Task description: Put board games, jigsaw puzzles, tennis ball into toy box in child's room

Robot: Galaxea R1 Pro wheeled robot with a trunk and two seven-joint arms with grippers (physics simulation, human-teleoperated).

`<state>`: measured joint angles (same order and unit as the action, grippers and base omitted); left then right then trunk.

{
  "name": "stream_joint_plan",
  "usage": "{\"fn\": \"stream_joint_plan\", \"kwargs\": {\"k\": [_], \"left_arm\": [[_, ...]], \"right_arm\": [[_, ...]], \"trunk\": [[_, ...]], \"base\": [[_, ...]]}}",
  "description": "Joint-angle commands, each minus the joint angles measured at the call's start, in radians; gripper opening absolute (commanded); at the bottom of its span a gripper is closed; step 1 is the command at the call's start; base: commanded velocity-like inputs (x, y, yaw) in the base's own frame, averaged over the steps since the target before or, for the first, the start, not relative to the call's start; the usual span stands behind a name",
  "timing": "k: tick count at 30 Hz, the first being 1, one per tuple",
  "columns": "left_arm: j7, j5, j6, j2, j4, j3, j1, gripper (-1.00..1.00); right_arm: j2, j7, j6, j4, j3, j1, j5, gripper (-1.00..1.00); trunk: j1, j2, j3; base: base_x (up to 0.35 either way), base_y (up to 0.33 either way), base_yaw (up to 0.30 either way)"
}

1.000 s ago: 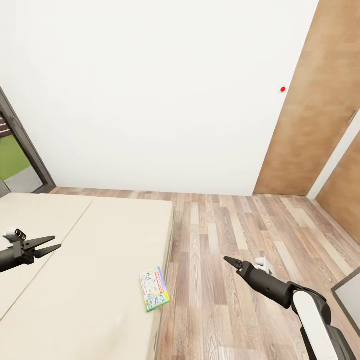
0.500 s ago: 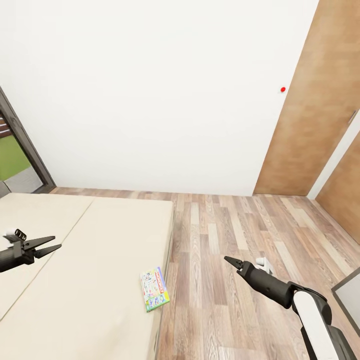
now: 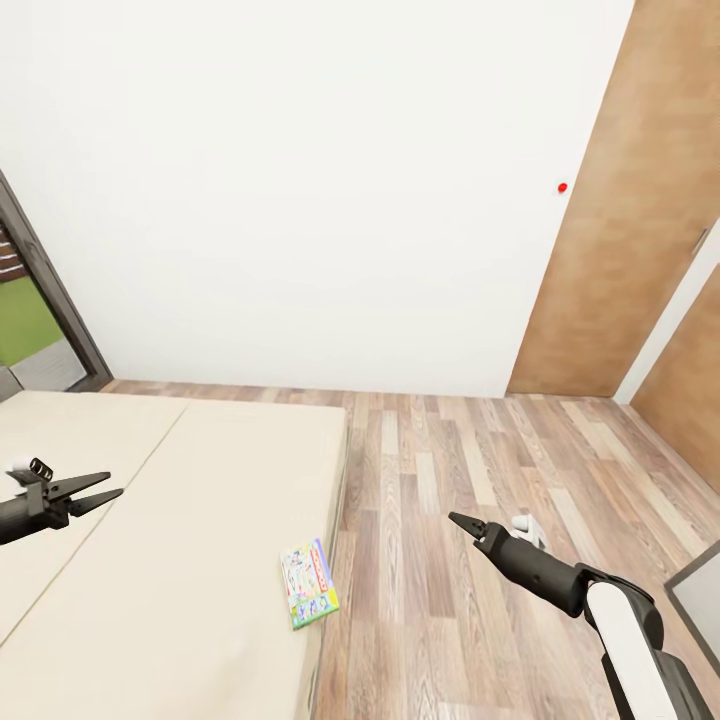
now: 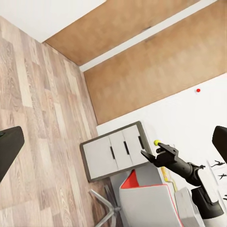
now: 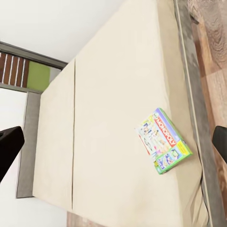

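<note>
- Camera view has tipped up slightly; board game (image 3: pixel 309 583) lies untouched at the bed (image 3: pixel 180 560) edge.
- Left hand (image 3: pixel 93 494) and right hand (image 3: pixel 466 525) hover released, empty; pickup not begun.

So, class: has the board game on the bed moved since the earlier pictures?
No. The board game keeps its place by the bed's edge; both sit slightly lower in the head view together with the wall's red dot, so the camera shifted.

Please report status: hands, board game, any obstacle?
Left hand open, empty. Right hand empty, state unclear. Board game flat on the bed, near its edge. Nothing blocks it.
</note>
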<state>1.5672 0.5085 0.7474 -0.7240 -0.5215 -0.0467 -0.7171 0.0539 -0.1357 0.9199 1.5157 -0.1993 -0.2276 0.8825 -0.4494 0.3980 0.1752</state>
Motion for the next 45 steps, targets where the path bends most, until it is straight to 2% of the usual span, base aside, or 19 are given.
{"fn": "stream_joint_plan", "kwargs": {"k": [1, 16, 37, 45], "left_arm": [[0.004, 0.000, 0.011, 0.000, 0.000, 0.001, -0.001, 1.00], [0.004, -0.002, 0.010, 0.012, 0.000, 0.001, -0.001, 1.00], [0.004, -0.001, 0.010, 0.014, 0.000, 0.001, -0.001, 1.00], [0.004, -0.002, 0.010, 0.014, 0.000, 0.001, -0.001, 1.00]], "right_arm": [[0.000, -0.010, 0.005, 0.000, -0.002, -0.001, -0.010, 1.00], [-0.001, -0.010, 0.004, 0.000, -0.002, -0.001, -0.010, 1.00], [0.000, -0.010, 0.005, -0.007, -0.002, -0.001, -0.010, 1.00], [0.000, -0.010, 0.005, -0.007, -0.002, -0.001, -0.010, 1.00]], "trunk": [[-0.001, 0.002, 0.000], [-0.001, 0.002, -0.024], [-0.001, 0.002, -0.059], [-0.001, 0.002, -0.067]], "base": [[0.000, 0.000, 0.004], [0.000, -0.060, 0.057], [0.000, -0.007, 0.072], [0.000, -0.168, 0.060]]}}
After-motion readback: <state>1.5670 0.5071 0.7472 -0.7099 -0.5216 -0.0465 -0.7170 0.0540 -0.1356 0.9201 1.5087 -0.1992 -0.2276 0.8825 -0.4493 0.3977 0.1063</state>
